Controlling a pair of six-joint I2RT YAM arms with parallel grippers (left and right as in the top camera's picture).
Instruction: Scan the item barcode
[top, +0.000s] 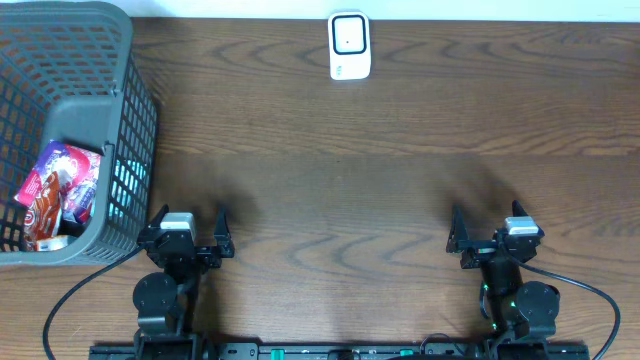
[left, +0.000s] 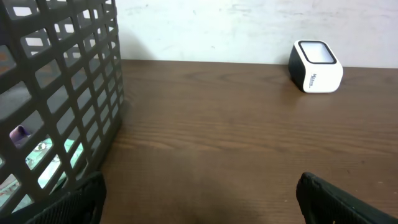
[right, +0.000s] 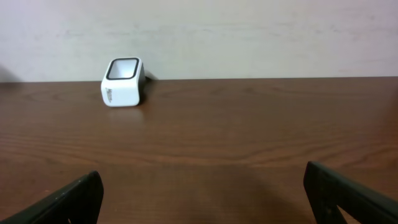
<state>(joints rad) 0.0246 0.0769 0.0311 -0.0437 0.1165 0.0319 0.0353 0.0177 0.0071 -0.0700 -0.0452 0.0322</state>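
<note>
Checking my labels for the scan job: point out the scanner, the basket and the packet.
scanner (top: 349, 45), overhead view, middle of its white top.
basket (top: 137, 130), overhead view, its right mesh wall.
packet (top: 60, 185), overhead view, middle of its red and purple wrapper.

A: Basket (top: 140, 110)?
B: Left edge of the table (top: 400, 180), toward the far-left corner. Snack packets (top: 55, 190) in it, near end.
A: Scanner (top: 349, 46)?
B: Far edge, about the middle.
A: The 2 arms?
B: Near edge. Left gripper (top: 190, 225) just beside the basket, right gripper (top: 487, 225) well to its right.
</note>
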